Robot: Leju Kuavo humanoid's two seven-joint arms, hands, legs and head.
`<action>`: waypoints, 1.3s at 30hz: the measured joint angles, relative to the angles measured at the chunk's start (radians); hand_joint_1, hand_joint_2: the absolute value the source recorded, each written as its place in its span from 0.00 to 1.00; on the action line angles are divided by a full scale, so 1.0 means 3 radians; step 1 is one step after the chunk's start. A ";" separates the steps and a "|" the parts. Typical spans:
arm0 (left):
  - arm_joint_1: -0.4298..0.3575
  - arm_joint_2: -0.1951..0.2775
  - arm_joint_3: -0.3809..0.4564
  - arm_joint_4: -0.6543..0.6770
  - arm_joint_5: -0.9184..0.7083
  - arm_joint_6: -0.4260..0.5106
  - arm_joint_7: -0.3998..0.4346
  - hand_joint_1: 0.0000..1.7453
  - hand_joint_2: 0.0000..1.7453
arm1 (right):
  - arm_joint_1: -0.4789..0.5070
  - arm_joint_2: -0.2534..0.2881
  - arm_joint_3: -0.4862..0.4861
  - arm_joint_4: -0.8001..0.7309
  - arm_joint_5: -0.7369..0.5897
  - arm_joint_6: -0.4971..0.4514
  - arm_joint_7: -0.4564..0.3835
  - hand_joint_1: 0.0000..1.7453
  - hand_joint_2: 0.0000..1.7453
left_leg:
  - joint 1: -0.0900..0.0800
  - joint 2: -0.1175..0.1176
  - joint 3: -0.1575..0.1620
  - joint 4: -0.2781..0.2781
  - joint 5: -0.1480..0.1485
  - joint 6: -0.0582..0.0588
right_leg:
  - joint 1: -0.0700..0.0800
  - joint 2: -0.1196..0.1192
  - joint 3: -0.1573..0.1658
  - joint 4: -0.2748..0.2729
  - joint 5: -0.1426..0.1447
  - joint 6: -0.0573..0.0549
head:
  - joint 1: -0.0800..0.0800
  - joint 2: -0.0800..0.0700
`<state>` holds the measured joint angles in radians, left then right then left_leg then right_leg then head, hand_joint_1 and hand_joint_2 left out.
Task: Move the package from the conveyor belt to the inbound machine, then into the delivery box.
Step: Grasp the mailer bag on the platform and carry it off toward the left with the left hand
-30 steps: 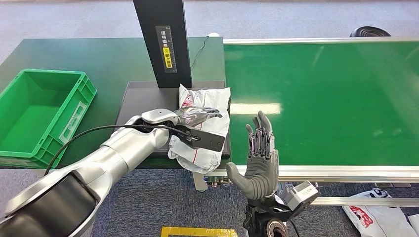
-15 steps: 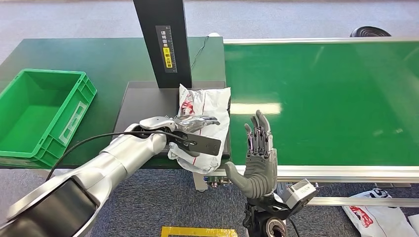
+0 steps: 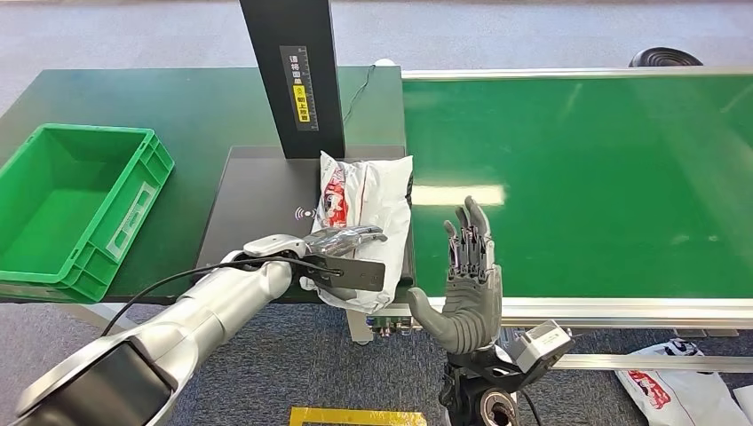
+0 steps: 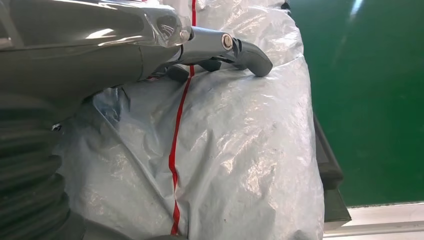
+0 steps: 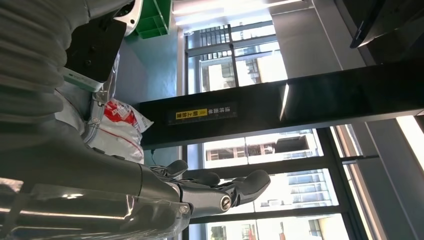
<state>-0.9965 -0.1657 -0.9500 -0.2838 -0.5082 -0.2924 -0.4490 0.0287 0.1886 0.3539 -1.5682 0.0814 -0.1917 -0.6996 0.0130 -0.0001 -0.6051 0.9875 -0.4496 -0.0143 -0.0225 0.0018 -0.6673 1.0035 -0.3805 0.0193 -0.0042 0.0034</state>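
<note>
left hand (image 3: pixel 342 241) rests on package (image 3: pixel 368 191) on inbound machine (image 3: pixel 257 191).

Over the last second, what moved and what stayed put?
The left hand moved mostly down, staying over the near part of the package, fingers still resting on it. The package, on the black platform, barely shifted. The right hand stayed raised and open; the green bin did not move.

Grey carpet floor (image 3: pixel 266 364) lay under dark green table (image 3: pixel 195 106). Yellow floor marking (image 3: pixel 355 416) sat near centre. Tall windows (image 5: pixel 260 145) with dark frames let in daylight. Round black object (image 3: pixel 664 58) stood far right.
</note>
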 joint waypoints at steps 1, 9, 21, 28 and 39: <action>0.0003 0.0003 0.0006 0.0000 0.0002 0.0003 0.0001 0.00 1.00 | 0.0000 0.0001 -0.0002 0.0000 0.0002 -0.0008 0.0000 0.00 1.00 | 0.0000 0.0000 0.0000 0.0000 0.0000 0.0000 | 0.0000 0.0000 0.0000 0.0000 0.0000 0.0000 | 0.0000 0.0000; 0.0065 0.0037 0.0076 0.0002 0.0030 0.0079 0.0031 0.00 1.00 | 0.0002 0.0001 -0.0014 0.0000 0.0010 -0.0045 0.0000 0.00 1.00 | 0.0000 0.0001 0.0000 0.0000 0.0000 0.0000 | 0.0000 0.0000 0.0000 0.0000 0.0000 0.0000 | 0.0000 0.0000; 0.0201 0.0107 0.0157 0.0004 0.0032 0.0155 0.0080 0.00 1.00 | 0.0003 0.0001 -0.0045 0.0000 0.0021 -0.0055 0.0000 0.00 1.00 | 0.0000 0.0001 0.0003 -0.0001 -0.0001 0.0000 | 0.0000 0.0000 0.0003 0.0000 0.0000 0.0000 | 0.0000 0.0000; 0.0235 0.0139 0.0176 0.0004 0.0009 0.0138 0.0085 0.13 1.00 | 0.0007 0.0001 -0.0058 0.0000 0.0024 -0.0056 0.0000 0.00 1.00 | 0.0000 0.0001 0.0010 -0.0001 -0.0001 0.0000 | 0.0000 0.0000 0.0011 0.0000 -0.0001 0.0000 | 0.0000 0.0000; 0.0224 0.0156 0.0197 0.0003 -0.0075 0.0142 0.0125 1.00 1.00 | 0.0019 0.0001 -0.0080 0.0000 0.0024 -0.0086 0.0000 0.00 1.00 | 0.0000 0.0000 0.0025 -0.0002 -0.0004 -0.0001 | 0.0000 0.0000 0.0030 0.0000 -0.0003 0.0000 | 0.0000 0.0000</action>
<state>-0.9294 -0.1189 -0.8907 -0.2831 -0.5306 -0.2499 -0.4114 0.0345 0.1888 0.3300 -1.5682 0.0885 -0.2173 -0.6996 0.0131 -0.0002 -0.5978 0.9869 -0.4509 -0.0147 -0.0225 0.0018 -0.6584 1.0035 -0.3813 0.0192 -0.0042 0.0034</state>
